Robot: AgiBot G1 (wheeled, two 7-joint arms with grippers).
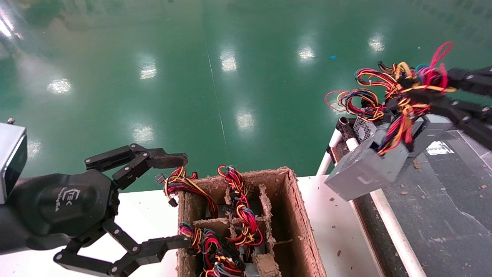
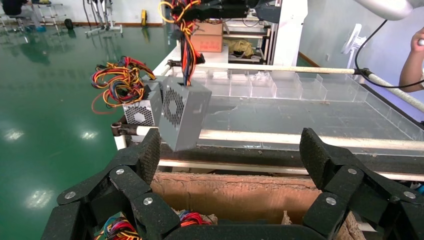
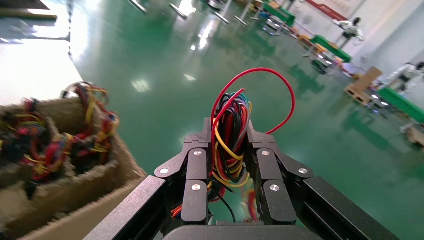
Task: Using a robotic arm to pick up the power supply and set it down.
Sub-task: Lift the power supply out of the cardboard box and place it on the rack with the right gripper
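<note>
The power supply point(image 1: 363, 171), a grey metal box with a perforated face, hangs tilted by its wires over the far left corner of the dark belt table point(image 1: 442, 215). My right gripper point(image 1: 419, 86) is shut on its bundle of red, yellow and black wires point(image 3: 229, 142), which fills the gap between the fingers point(image 3: 195, 170). In the left wrist view the same power supply point(image 2: 182, 115) dangles just above the white rail. My left gripper point(image 1: 173, 202) stays open, nothing in it, beside the cardboard box point(image 1: 296, 215); its pads point(image 2: 150, 152) are spread wide.
A second grey power supply point(image 1: 364, 129) with its wires rests on the belt table's far corner, right behind the hanging one. The brown divider box holds several more wire bundles point(image 1: 238, 215). White rails point(image 1: 392, 227) edge the belt. Clear plastic bins point(image 2: 280, 85) line its far side.
</note>
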